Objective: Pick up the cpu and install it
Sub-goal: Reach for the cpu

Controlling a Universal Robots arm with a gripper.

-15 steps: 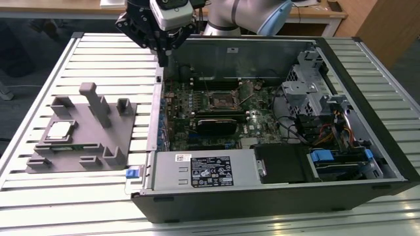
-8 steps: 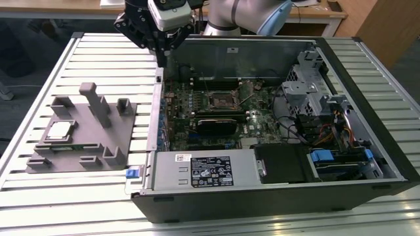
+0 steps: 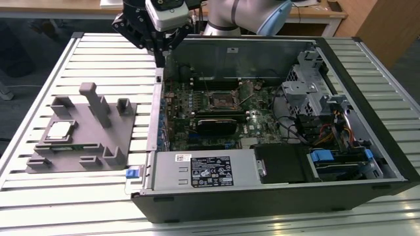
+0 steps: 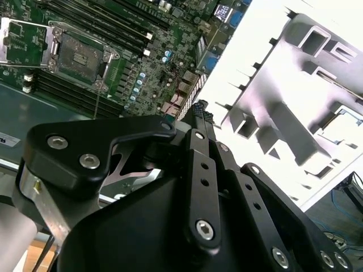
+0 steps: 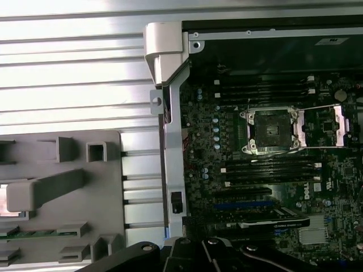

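Little print can be read. In the exterior view a small white label point(image 3: 183, 158) and a larger black label point(image 3: 211, 174) sit on the grey metal box point(image 3: 167, 172) at the near side of the computer case point(image 3: 276, 204). Their lettering is too small to make out.

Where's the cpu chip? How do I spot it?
Look at the grey plastic fixture on the slatted table, at the exterior view's left of the open computer case. The cpu lies flat at the end farthest from the case: the only pale silvery square among grey blocks.
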